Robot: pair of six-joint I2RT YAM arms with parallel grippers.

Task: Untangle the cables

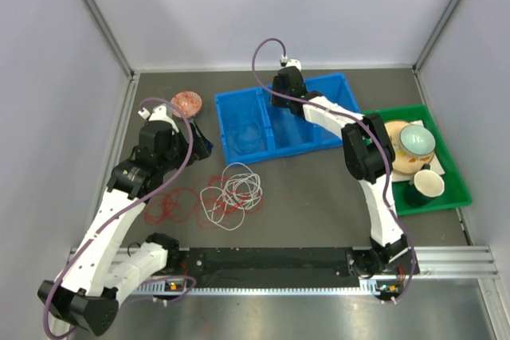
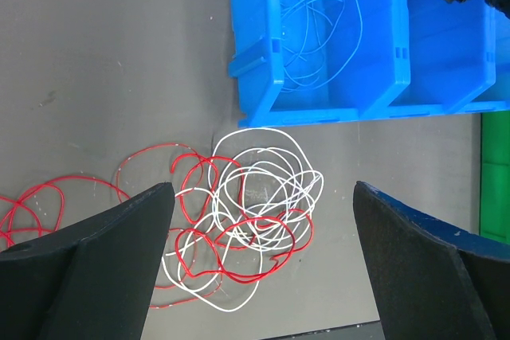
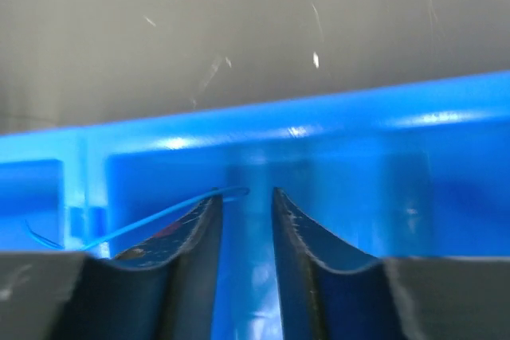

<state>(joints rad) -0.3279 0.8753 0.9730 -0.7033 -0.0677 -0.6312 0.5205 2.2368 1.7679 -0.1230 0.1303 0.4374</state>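
The dark tabletop (image 1: 319, 205) carries a blue bin (image 1: 279, 151) with compartments near the middle of its far edge and a green tray (image 1: 450, 198) of cups and a bowl at its right edge.

The right arm reaches over the bin and dips into it. Its purpose seems to be to put each freed cable there, apart from the rest. The left arm bends over the left part of the tabletop, with its camera looking down at the heap.

The cables lie in two places. A thin blue cable (image 1: 249, 131) rests in the left compartment of the bin. The white cable (image 1: 237, 189) and the red cable (image 1: 171, 205) lie on the tabletop between the bin and the near edge, and their loops cross each other, so they are not yet separated.

The left claw (image 2: 261, 189) is spread fully wide above this knot and holds nothing. It looks ready to come down. The right claw (image 3: 247, 194) has its fingers near together, with a narrow gap between them. The blue cable reaches the tip of one finger, but nothing looks clamped.
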